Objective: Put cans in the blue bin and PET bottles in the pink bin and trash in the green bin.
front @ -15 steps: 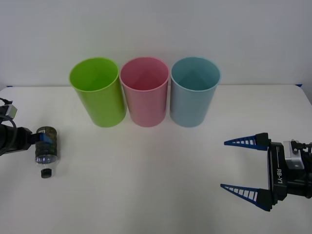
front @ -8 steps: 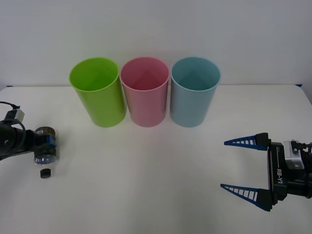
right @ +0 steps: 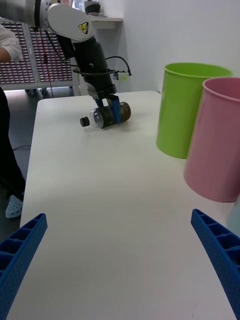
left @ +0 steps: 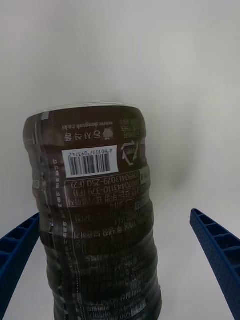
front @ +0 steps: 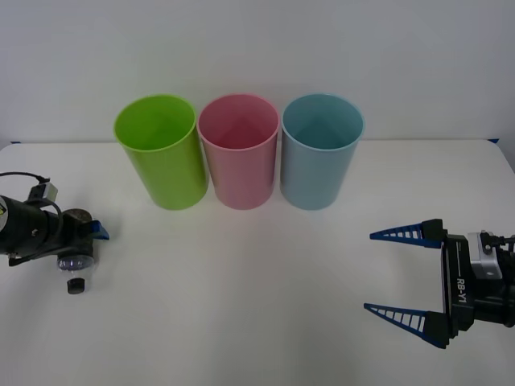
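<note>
Because the PET bottle (left: 95, 215) looks empty above its label, I judge it light and thin-walled, so a hard squeeze would dent it and a loose one could let it roll or slip. The ribbed, labelled middle seems the best place to take hold: the ridges should give my ribbed fingers some bite, while the clear shoulder near the cap tapers and would likely squirt free.

My left claw (front: 80, 241) is at the far left of the tabletop (front: 257, 289), lowered over the bottle. In my left wrist view the two blue fingers (left: 17, 250) stand wide apart with the bottle between them, one close beside the label and the other well clear, so I have not closed on it yet. From across the table the blue fingertips straddle its body.

The bottle lies on its side on the white tabletop, well apart from the bins, its small black cap (front: 76, 285) pointing toward my base. It is short and stubby, with a dark brown-olive wrap carrying a white barcode patch and fine print, and clear plastic at the neck end.

The green bin (front: 161, 153), the pink bin (front: 239, 149) and the blue bin (front: 320, 149) stand upright in a row at the back, rims close together; the pink one is this bottle's place.

My right claw (front: 406, 281) waits at the right side, fingers spread, holding nothing.
</note>
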Tool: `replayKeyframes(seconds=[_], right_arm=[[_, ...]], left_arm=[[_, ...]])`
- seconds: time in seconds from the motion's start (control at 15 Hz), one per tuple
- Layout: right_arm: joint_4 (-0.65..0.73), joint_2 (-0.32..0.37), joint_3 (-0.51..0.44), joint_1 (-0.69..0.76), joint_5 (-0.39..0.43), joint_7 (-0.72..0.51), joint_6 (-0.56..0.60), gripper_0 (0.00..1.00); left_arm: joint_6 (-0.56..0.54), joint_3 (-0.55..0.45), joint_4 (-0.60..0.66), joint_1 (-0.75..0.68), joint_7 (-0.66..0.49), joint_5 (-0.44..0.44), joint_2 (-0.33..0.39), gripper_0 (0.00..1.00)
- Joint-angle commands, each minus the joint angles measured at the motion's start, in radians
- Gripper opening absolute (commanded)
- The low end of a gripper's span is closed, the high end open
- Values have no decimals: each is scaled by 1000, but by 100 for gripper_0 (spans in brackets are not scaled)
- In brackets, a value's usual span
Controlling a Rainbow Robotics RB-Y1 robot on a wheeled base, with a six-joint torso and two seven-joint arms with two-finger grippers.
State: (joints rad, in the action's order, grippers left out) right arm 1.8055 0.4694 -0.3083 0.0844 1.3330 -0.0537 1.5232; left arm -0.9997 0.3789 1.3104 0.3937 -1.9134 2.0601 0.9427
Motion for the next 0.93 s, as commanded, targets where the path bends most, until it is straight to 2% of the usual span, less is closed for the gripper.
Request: replayKeyframes(seconds=[0.07,0.13,0.2,0.73,0.93], right_arm=[[0,0,0,0,0,0,0,100],[0,0,0,0,0,0,0,100],[0,0,0,0,0,0,0,100],[0,0,0,0,0,0,0,100],[0,0,0,0,0,0,0,100]], left_arm=[[1,6,-11,1,2,23,-28,100],[0,6,-11,1,2,28,-36,46],[1,6,-11,1,2,32,-38,0],[47,6,-11,5,16,46,-38,0],[84,3,-11,4,93,31,-31,0]])
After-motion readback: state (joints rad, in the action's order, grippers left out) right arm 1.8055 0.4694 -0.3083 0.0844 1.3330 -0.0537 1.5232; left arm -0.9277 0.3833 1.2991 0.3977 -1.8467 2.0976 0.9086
